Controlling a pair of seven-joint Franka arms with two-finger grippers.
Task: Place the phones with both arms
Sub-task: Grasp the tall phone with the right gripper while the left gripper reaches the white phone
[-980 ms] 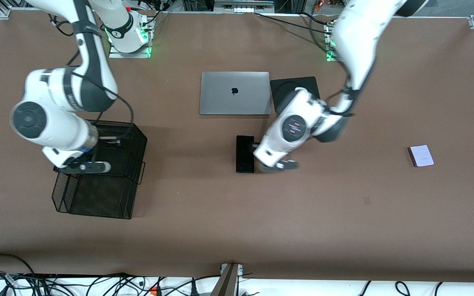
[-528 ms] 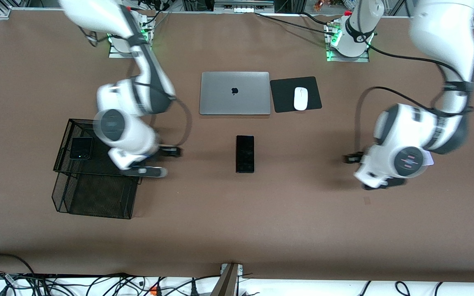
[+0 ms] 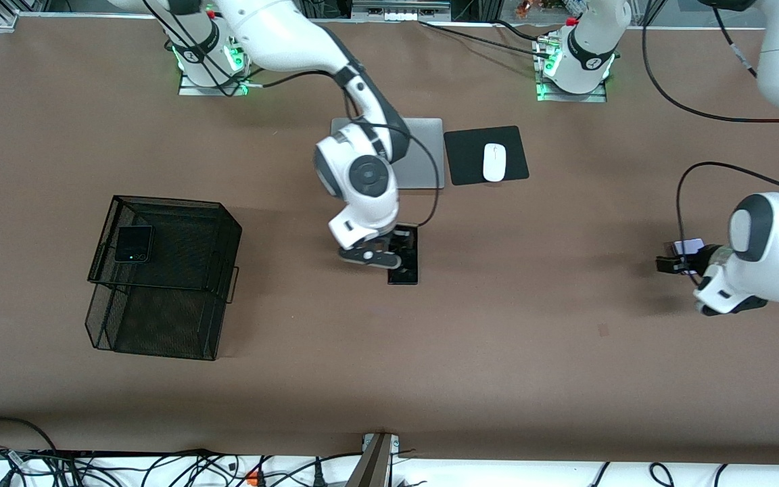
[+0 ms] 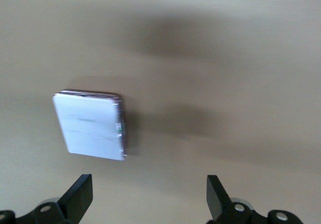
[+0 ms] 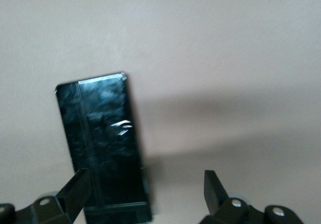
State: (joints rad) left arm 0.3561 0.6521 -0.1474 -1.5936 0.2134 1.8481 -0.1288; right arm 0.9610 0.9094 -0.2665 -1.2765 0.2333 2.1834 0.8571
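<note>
Right hand [image 3: 389, 245] and left hand [image 3: 675, 265] both hang low, fingers spread wide

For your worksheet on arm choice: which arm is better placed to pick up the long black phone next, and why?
The right arm. Its open right gripper is over the long black phone, while the open left gripper is over the lavender-white phone at the left arm's end of the table.

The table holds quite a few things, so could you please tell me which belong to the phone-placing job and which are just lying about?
Job:
- long black phone, under right tool
- lavender-white phone, under left tool
- small black phone on the mesh rack

Lying about:
- laptop
- mouse
- mouse pad
</note>
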